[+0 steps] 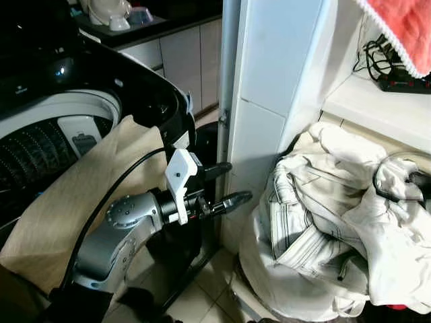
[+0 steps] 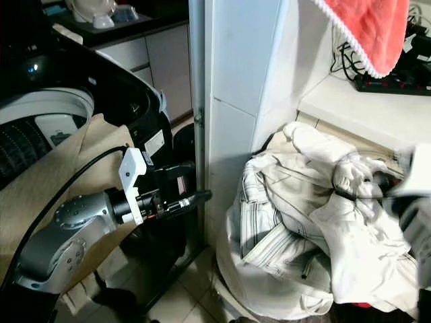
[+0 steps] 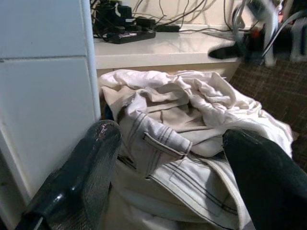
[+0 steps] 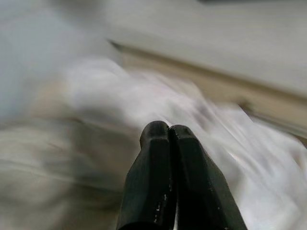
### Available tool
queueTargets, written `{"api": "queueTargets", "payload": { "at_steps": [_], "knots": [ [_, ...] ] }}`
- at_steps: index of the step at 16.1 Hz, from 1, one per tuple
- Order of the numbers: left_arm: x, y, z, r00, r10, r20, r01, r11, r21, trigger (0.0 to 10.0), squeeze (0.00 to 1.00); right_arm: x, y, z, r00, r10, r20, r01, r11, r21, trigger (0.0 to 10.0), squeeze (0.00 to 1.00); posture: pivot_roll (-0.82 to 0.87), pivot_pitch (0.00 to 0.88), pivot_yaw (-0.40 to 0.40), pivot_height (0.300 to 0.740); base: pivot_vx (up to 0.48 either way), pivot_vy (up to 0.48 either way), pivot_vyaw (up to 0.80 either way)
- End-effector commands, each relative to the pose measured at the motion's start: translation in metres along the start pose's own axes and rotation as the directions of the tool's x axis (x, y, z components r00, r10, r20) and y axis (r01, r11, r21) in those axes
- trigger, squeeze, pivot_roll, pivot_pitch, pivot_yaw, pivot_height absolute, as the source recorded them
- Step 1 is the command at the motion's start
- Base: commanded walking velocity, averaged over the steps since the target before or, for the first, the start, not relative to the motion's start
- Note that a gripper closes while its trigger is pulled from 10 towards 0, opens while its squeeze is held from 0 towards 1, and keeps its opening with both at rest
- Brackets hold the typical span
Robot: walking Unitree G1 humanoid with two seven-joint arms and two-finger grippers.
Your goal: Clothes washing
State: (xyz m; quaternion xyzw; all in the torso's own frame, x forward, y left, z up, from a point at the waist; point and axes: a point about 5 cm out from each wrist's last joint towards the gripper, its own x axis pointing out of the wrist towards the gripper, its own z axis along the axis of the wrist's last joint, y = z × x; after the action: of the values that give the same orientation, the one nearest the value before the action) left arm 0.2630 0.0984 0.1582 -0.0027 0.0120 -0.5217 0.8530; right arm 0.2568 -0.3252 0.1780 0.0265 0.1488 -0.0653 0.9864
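A heap of white and cream clothes [image 1: 330,208] fills a pale laundry bag low on the right. The washing machine [image 1: 60,128] stands open on the left, with a beige cloth [image 1: 81,195] draped over its front rim. My left gripper [image 1: 232,183] is open and holds nothing; it hovers between the machine and the heap, pointing at the clothes [image 3: 182,120]. My right gripper [image 4: 167,130] is blurred, with its fingers pressed together just over the white fabric. Its dark tip [image 1: 419,179] sits at the heap's far right side.
A white pillar [image 1: 269,101] stands between the machine and the heap, close to my left fingers. Above the clothes a white shelf [image 1: 377,101] carries a power strip and cables [image 1: 404,81]. A red towel [image 1: 404,27] hangs overhead. Tiled floor [image 1: 209,289] lies below.
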Motion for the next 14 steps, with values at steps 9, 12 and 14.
{"api": "queueTargets", "payload": {
  "at_steps": [9,12,14],
  "knots": [
    [0.007,0.038,0.003,0.881,0.472,0.033,-0.472,0.881,-0.028,10.0,0.0,-0.002,0.094,0.024,0.949,0.257,0.182,-0.225,0.957,-0.182,10.0,0.0,-0.1,0.0,0.0,0.74,0.0,0.0,0.0],
    [0.01,0.04,0.019,0.846,0.527,0.075,-0.528,0.849,-0.015,10.0,0.0,-0.006,0.106,0.012,0.951,0.119,0.285,-0.094,0.991,-0.101,10.0,0.0,-0.09,0.0,-0.005,0.74,0.0,0.0,0.0],
    [0.016,0.041,0.029,0.84,0.527,0.13,-0.535,0.844,0.033,10.0,0.0,-0.011,0.114,0.011,0.931,0.131,0.34,-0.114,0.991,-0.069,10.0,0.0,-0.09,0.0,0.003,0.74,0.0,0.0,0.0]
  ]
}}
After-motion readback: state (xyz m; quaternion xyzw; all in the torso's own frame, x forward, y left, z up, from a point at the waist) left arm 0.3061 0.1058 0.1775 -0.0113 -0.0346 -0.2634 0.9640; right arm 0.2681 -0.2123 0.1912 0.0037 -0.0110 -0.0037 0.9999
